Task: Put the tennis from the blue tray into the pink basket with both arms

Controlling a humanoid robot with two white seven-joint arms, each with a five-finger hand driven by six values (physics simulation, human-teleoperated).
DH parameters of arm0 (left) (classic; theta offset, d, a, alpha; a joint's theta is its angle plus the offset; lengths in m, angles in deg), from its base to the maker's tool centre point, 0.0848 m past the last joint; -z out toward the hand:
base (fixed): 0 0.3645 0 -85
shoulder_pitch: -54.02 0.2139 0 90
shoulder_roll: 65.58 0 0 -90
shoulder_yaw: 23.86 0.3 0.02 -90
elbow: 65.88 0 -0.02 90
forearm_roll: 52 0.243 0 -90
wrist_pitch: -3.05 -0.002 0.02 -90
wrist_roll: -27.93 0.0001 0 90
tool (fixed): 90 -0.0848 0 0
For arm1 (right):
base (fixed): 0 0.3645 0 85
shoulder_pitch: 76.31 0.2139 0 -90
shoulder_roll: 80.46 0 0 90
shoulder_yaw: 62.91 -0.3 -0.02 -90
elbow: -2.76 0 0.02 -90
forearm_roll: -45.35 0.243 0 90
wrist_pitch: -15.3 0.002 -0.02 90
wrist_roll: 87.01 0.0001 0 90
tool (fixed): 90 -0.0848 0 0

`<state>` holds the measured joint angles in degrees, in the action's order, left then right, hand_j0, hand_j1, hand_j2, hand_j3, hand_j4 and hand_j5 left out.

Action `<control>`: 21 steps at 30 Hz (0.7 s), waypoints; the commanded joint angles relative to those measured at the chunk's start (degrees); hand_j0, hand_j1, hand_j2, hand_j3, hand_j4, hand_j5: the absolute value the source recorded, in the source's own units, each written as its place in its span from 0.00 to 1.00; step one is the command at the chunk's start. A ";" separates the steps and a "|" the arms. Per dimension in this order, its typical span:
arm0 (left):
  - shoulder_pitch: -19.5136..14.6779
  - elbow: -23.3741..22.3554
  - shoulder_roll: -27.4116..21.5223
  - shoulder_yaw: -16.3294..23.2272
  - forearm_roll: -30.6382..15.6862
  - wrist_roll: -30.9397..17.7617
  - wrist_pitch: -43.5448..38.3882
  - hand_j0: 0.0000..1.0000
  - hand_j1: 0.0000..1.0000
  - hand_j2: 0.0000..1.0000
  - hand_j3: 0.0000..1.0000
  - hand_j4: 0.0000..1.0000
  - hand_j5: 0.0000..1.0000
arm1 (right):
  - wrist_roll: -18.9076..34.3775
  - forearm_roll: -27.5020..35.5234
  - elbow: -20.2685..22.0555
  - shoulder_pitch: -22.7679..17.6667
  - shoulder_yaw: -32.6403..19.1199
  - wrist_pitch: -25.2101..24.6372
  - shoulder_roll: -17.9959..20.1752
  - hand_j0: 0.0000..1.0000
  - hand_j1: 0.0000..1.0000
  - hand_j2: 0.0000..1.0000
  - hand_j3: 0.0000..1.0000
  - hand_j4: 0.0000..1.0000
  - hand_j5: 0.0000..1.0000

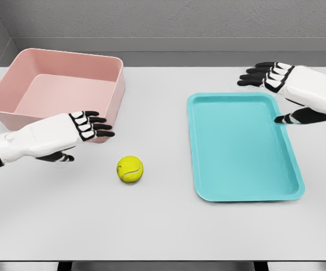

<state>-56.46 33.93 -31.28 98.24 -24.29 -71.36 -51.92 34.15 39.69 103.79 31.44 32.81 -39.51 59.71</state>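
Note:
A yellow tennis ball (130,169) lies on the white table, between the pink basket (109,65) at the back left and the blue tray (239,147) at the right. Nothing lies in the tray or the basket. My left hand (87,132) hovers in front of the basket's near wall, up and to the left of the ball, fingers extended, holding nothing. Over the tray's far right corner my right hand (264,90) is open as well, its thumb pointing over the tray's right rim.
The white table (163,226) stretches wide in front of the ball and tray. A grey wall runs behind the table's far edge.

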 commanded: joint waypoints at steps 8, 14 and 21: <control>-7.56 -1.55 5.95 11.50 1.46 -1.26 -0.03 1.00 1.00 1.00 1.00 1.00 1.00 | -0.14 3.20 0.13 -9.49 -6.07 -0.19 -8.85 1.00 1.00 1.00 1.00 1.00 1.00; -8.61 -1.55 5.60 13.35 0.94 -1.26 -0.03 1.00 1.00 1.00 1.00 1.00 1.00 | -0.05 2.84 -0.31 -15.12 -12.75 -0.19 -12.99 1.00 1.00 1.00 1.00 1.00 1.00; -8.61 -2.52 5.69 14.67 0.94 -1.26 -0.03 1.00 1.00 1.00 1.00 1.00 1.00 | 0.39 3.11 -1.28 -15.56 -12.67 -0.19 -15.19 1.00 1.00 1.00 1.00 1.00 1.00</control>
<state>-65.07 31.62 -25.61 112.55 -22.95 -72.65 -51.90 34.47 42.24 102.69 15.80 20.24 -39.55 45.24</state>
